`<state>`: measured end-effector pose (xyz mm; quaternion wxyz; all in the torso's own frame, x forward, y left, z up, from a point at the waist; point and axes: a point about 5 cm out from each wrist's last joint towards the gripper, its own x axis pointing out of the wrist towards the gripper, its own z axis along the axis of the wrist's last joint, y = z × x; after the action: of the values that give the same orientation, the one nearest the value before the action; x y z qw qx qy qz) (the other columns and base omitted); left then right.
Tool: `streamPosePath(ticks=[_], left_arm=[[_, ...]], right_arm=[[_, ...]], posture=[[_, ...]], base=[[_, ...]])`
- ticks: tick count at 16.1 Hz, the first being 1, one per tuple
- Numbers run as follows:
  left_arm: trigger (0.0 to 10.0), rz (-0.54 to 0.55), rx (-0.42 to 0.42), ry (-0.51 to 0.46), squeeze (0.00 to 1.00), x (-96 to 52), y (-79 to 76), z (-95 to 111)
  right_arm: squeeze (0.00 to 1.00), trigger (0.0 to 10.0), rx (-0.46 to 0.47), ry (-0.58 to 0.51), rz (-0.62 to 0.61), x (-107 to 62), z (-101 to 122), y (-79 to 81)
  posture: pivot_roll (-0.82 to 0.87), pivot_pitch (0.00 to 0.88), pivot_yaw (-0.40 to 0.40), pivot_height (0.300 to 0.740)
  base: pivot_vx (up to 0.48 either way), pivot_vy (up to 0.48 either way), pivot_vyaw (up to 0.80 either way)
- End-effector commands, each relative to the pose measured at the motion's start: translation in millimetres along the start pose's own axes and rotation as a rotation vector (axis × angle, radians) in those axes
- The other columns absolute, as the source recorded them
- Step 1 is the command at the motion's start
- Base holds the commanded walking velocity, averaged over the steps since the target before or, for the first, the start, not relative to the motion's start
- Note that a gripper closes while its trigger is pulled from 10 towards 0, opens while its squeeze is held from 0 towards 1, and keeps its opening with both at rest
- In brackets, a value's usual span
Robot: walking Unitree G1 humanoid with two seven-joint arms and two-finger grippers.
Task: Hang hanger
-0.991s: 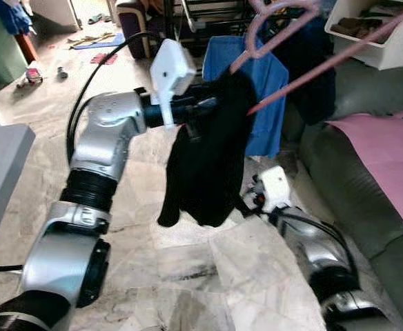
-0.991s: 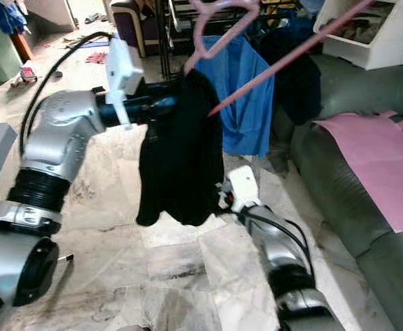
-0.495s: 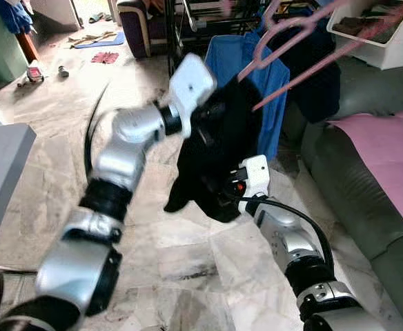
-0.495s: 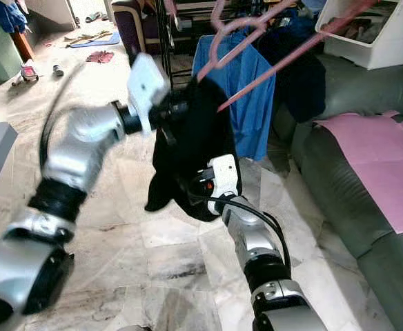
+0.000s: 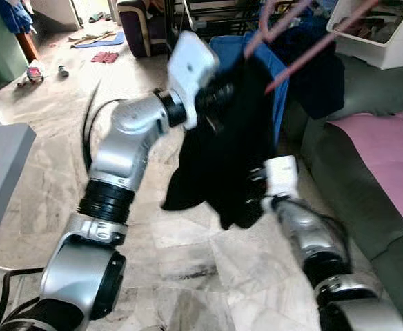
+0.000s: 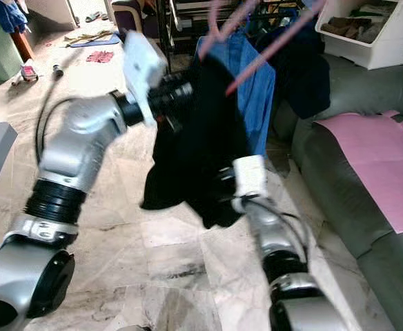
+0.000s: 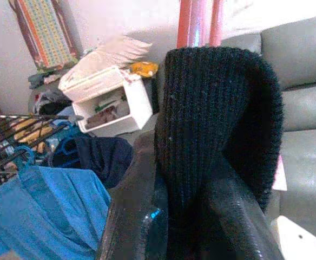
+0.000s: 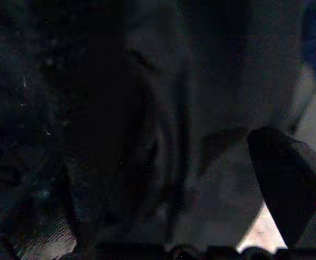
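A black knit garment (image 5: 229, 145) hangs on a pink hanger (image 5: 284, 27). My left gripper (image 5: 222, 86) is raised and shut on the garment's top, just under the hanger. In the left wrist view its fingers (image 7: 131, 216) pinch the black knit (image 7: 217, 124), with the pink hanger (image 7: 198, 21) rising above. My right gripper (image 5: 253, 186) is lower, pressed against the garment's hanging hem. The right wrist view is very dark, with black cloth (image 8: 120, 135) close to the camera.
A black clothes rack (image 5: 208, 10) stands behind, with a blue shirt (image 5: 279, 69) and a dark garment (image 5: 319, 76) hanging on it. A grey sofa (image 5: 353, 186) with a pink cloth (image 5: 388, 152) is on the right, with a white bin (image 5: 381, 34) above it. The floor is marble.
My left arm has stayed roughly in place, holding the garment. My right arm has shifted right along the garment's lower edge.
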<state>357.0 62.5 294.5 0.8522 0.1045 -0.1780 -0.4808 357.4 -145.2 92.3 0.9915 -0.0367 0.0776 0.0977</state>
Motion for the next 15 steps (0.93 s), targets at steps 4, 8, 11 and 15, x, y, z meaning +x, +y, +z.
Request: streamPosePath(ticks=[4, 8, 11, 15], left_arm=[[1.4, 0.023, -0.019, -0.100, 0.00, -9.3, 11.0, 28], [0.2, 0.076, -0.018, -0.094, 0.00, -17.2, 26.8, 34], [0.0, 0.178, -0.021, -0.064, 0.00, -32.4, 45.6, 32], [0.0, 0.252, 0.016, 0.029, 0.00, -52.8, 59.5, 13]], right_arm=[[0.00, 10.0, -0.066, 0.025, -0.043, 0.6, -5, -5.2], [0.00, 10.0, -0.070, 0.115, -0.132, -9.1, -25, -23.5], [0.00, 0.0, -0.007, 0.194, -0.239, -28.8, -48, -55.3], [0.00, 0.0, -0.012, 0.199, -0.373, -55.6, -53, -105.6]], posture=[[0.01, 0.054, 0.006, 0.740], [0.01, 0.056, 0.008, 0.740], [0.01, 0.059, 0.005, 0.740], [0.00, 0.060, 0.008, 0.740]], base=[[0.000, 0.000, 0.00], [0.000, 0.000, 0.00], [0.000, 0.000, 0.00], [0.000, 0.000, 0.00]])
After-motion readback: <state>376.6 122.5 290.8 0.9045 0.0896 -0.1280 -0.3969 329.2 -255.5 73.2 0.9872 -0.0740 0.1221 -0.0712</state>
